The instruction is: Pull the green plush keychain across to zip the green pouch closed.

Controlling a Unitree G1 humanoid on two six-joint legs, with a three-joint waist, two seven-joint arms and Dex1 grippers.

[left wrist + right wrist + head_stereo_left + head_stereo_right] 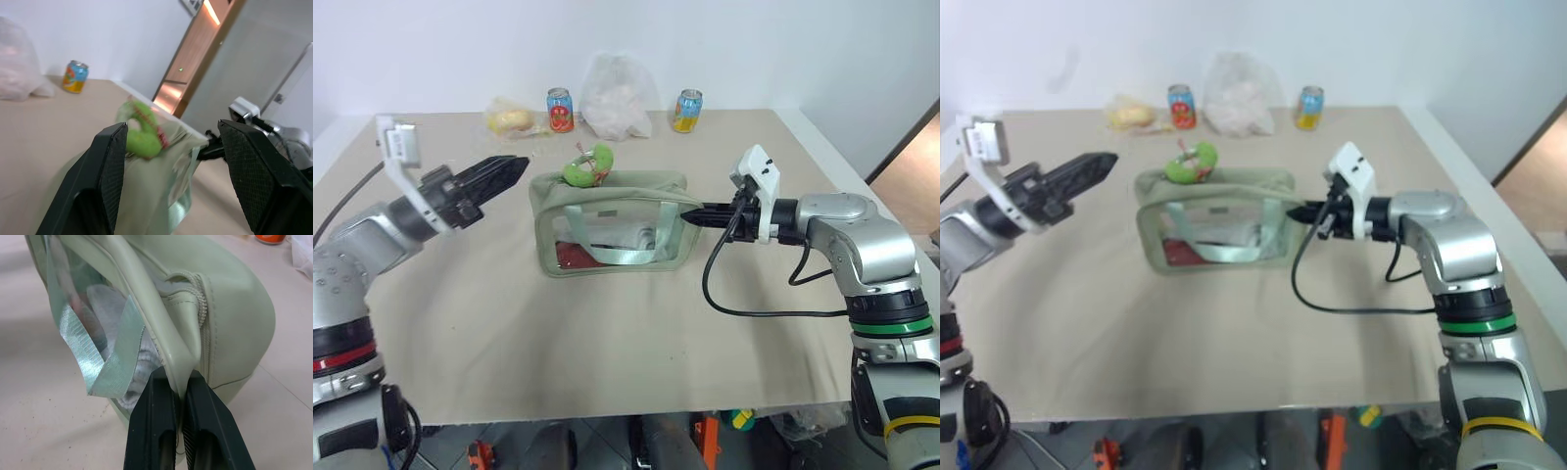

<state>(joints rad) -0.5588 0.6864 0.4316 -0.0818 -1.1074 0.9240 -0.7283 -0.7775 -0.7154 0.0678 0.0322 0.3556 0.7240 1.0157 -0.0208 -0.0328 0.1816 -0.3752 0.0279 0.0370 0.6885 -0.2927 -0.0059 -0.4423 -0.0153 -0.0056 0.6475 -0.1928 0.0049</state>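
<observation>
Resting right of left gripper (514, 166): green plush keychain (588, 165)

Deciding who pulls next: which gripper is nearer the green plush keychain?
Left. The left gripper, open, hangs just off the green pouch's left end, beside the green plush keychain on top. The right gripper is shut on the pouch's far end.

The pouch (612, 223) sat in the middle of the surface (607, 333). The keychain (589, 164) lay on its top, toward the left end. Behind it stood a bag (619, 98) between two cans (560, 110) (686, 111).
</observation>
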